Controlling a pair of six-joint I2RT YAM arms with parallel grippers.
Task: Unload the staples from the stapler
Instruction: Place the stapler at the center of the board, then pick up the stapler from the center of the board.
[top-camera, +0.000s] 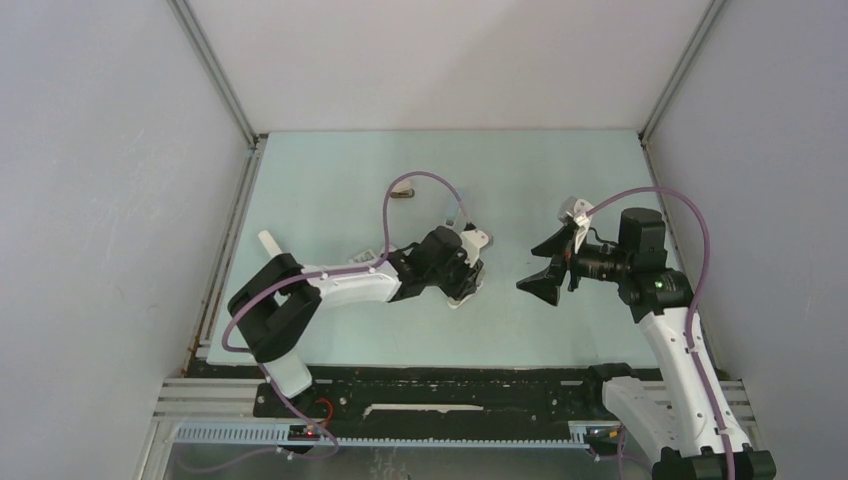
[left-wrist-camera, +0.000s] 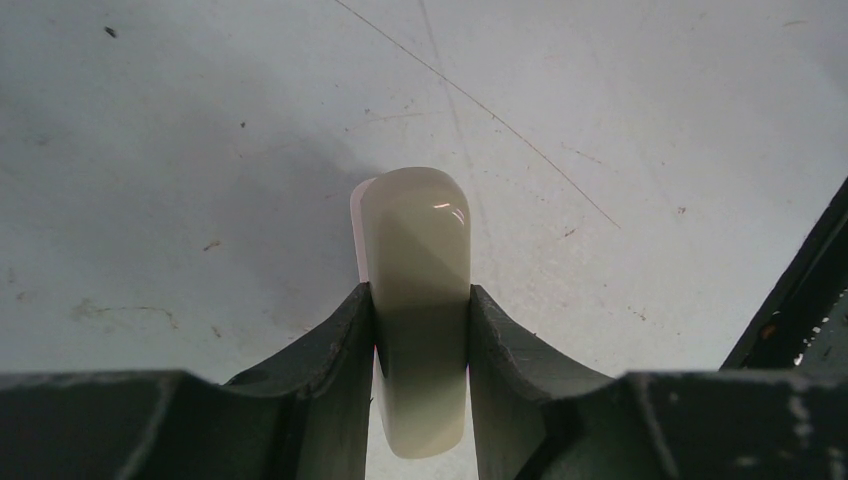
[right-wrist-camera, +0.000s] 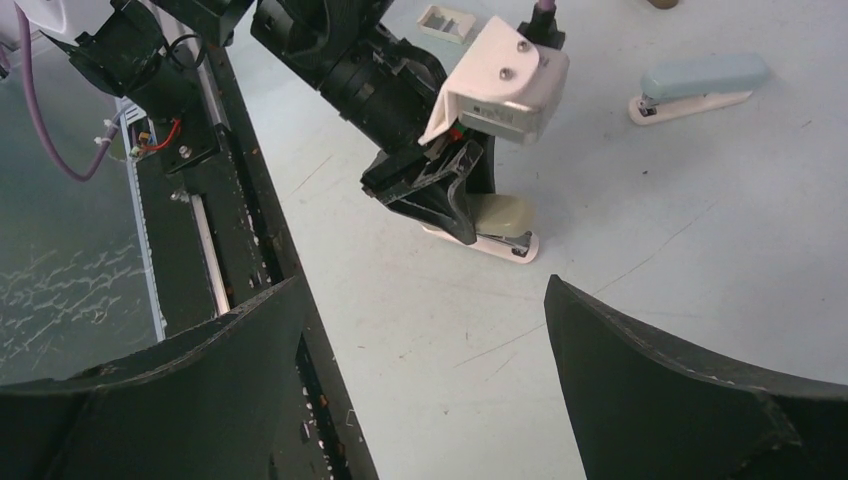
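Both grippers are in view. Nearest, the right gripper (right-wrist-camera: 425, 290) hangs above the table (right-wrist-camera: 640, 200) with its jaws spread wide and nothing between them, facing across towards the left arm. Beyond it, the left gripper (left-wrist-camera: 420, 300) is closed tight on the rounded top shell of a cream stapler (left-wrist-camera: 415, 230), whose white base rests flat on the table. Farther off lies a small white box (right-wrist-camera: 445, 22). The light-blue stapler (right-wrist-camera: 700, 78), not the one being worked on, lies shut on its base towards the far side, well apart from both grippers. A brown item (top-camera: 402, 190) sits farther back again. No staples can be made out in any view.

Risks, as judged:
- **Wrong item:** the light-blue stapler is also on the table, so the wrong item may be unloaded.
- **Slip or lift:** the clamped shell is smooth and curved. A pull could let it slip from the grip, or lift the whole unit instead of hinging it open.
- **Collision:** the right gripper, if it closes in, could strike the left wrist.
- **Lost staples:** loose staples could scatter and drop at the black rail (right-wrist-camera: 230, 220).
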